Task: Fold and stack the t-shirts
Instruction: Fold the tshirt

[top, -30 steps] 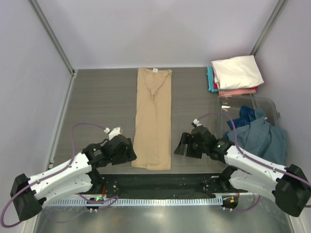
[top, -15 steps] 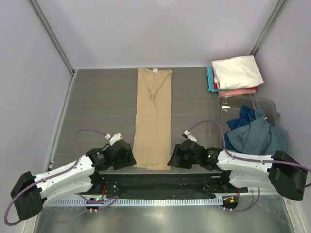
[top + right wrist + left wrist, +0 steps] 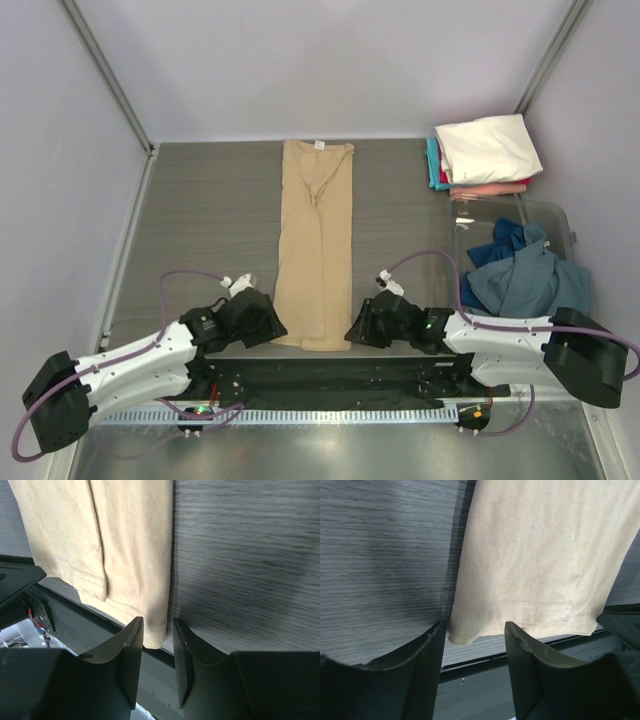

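The tan t-shirt [image 3: 315,240] lies folded lengthwise into a long strip down the middle of the table, collar at the far end. My left gripper [image 3: 268,325] sits low at its near left corner. In the left wrist view the hem corner [image 3: 462,636] lies between the left gripper's [image 3: 475,626] open fingers, close beside the left one. My right gripper [image 3: 358,328] is at the near right corner. In the right wrist view the right gripper's [image 3: 156,623] jaws stand narrow around the hem corner [image 3: 156,632], with a small gap still showing.
Folded t-shirts [image 3: 488,150] are stacked at the far right: cream-white on top, then pink, red and teal. A clear bin [image 3: 558,215] beside them holds crumpled slate blue [image 3: 525,285] and navy [image 3: 505,238] shirts. A black strip [image 3: 330,375] borders the table's near edge.
Both grippers moved in to the tan shirt's near corners, the right one also swinging toward the near edge. Both pairs of jaws narrowed, the right more.
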### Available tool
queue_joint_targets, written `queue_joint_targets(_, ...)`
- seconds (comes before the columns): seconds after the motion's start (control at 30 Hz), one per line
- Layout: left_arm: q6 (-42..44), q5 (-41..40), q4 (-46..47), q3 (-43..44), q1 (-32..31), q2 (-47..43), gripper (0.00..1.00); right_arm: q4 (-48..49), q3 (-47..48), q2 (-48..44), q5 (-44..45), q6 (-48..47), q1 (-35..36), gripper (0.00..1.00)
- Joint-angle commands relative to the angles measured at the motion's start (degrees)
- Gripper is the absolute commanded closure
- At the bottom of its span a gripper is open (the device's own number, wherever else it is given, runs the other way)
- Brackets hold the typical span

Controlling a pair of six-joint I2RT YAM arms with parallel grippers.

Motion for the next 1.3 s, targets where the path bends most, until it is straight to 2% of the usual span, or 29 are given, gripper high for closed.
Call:
queue_joint_targets(0.0,-0.9,0.7,0.3,-2.1,0.2,0.1,0.50,2.2,-1.3,1.0,1.6,1.3,1.1,0.64)
queue_joint_targets(0.1,-1.2,0.7,1.4,-2.9,0.2,0.2,0.63,4.1,-2.0,0.8,1.7,1.6,1.4,0.71)
queue_joint_targets(0.13,-1.3,0.9,2.1,-3.0,0.2,0.5,0.71,4.4,-2.3,0.7,1.8,1.8,1.5,0.73)
queue_joint_targets(0.17,-1.4,1.0,2.5,-3.2,0.2,0.7,0.74,4.7,-2.5,0.1,1.8,1.7,1.5,0.75)
queue_joint_targets(0.2,-1.4,1.1,2.9,-3.2,0.2,1.0,0.75,5.0,-2.7,-0.1,1.8,1.9,1.6,0.80)
queue_joint_targets(0.27,-1.4,1.1,3.2,-3.1,0.2,1.3,0.90,5.8,-3.5,-1.0,1.8,2.1,1.7,0.85)
queue_joint_targets(0.3,-1.4,1.3,3.1,-3.1,0.2,1.3,0.97,5.7,-3.7,-1.5,1.8,2.1,1.7,0.91)
queue_joint_targets(0.33,-1.5,1.9,3.0,-2.8,0.1,1.2,1.00,4.0,-3.8,-2.2,1.9,2.2,1.7,0.95)
queue_joint_targets(0.37,-2.0,2.1,2.7,-2.4,-0.1,0.8,1.00,2.9,-3.7,-3.1,2.7,2.2,1.8,0.98)
queue_joint_targets(0.57,-7.2,0.0,-5.5,3.4,-5.9,-2.6,1.00,-15.1,-0.9,-16.4,6.8,3.2,2.4,0.99)
queue_joint_targets(0.67,-6.4,-2.4,-11.4,10.0,-7.7,-1.9,1.00,-20.9,2.6,-21.1,8.2,2.7,2.5,0.99)
queue_joint_targets(0.77,-3.0,-6.1,-17.9,18.7,-7.7,0.4,1.00,-24.6,8.5,-21.6,12.0,0.0,2.5,0.99)
queue_joint_targets(0.9,2.8,-12.9,-24.4,29.8,-5.6,5.5,0.99,-28.2,18.4,-14.0,17.3,-8.0,-0.2,0.99)
queue_joint_targets(1.07,12.4,-8.2,-21.5,37.8,5.2,14.0,1.00,-27.3,29.9,-2.7,12.8,-22.3,-14.3,0.99)
queue_joint_targets(1.13,17.0,-5.3,-19.7,40.8,10.4,17.1,1.00,-26.4,34.9,0.7,11.1,-28.2,-17.9,0.99)
queue_joint_targets(1.27,22.5,-1.8,-17.4,46.7,16.1,25.6,1.00,-25.6,43.1,10.8,6.9,-34.8,-24.2,0.99)
